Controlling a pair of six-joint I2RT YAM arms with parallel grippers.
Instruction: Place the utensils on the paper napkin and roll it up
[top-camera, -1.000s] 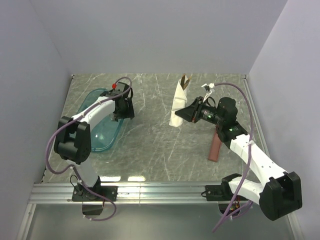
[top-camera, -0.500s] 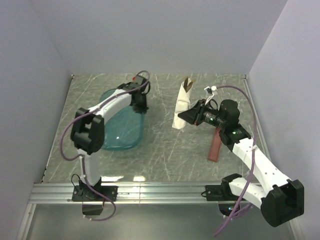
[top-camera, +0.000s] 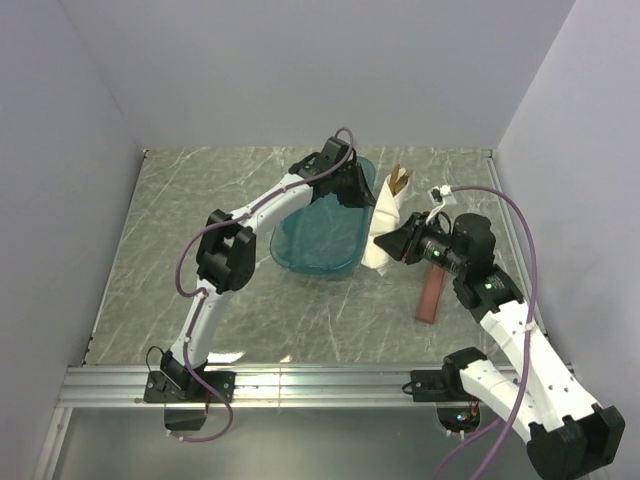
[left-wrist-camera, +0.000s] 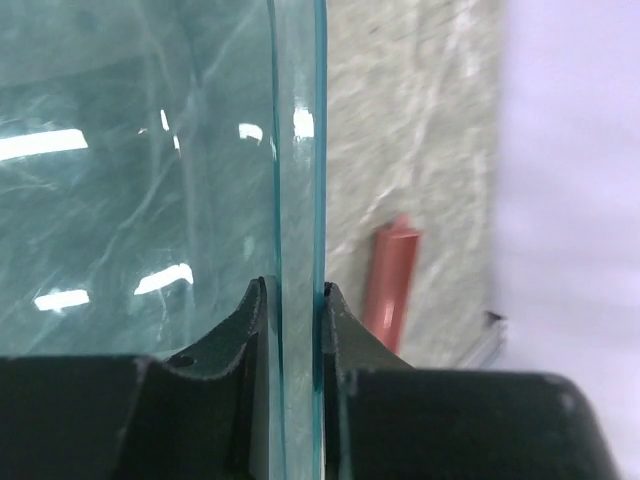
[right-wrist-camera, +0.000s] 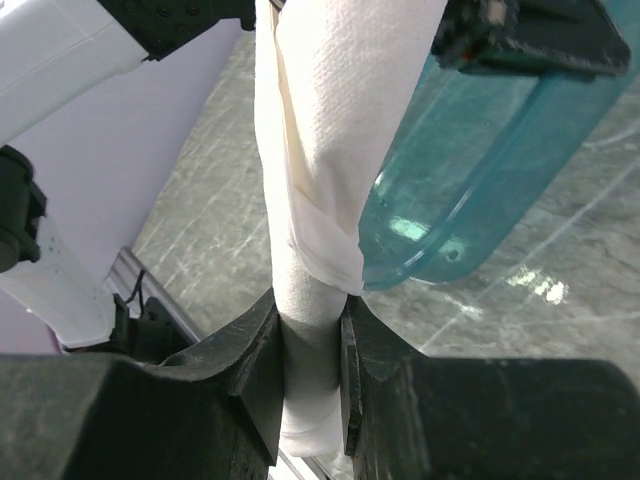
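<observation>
The left gripper (left-wrist-camera: 297, 300) pinches the rim of the tub (top-camera: 316, 240), and the right gripper (right-wrist-camera: 308, 335) squeezes the rolled napkin (right-wrist-camera: 320, 140), held up just beside the tub.

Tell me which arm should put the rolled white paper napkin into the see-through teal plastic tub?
Right, probably. The right gripper is shut on the rolled white paper napkin, right beside the teal plastic tub. The left gripper is pinching the tub's rim.
</observation>
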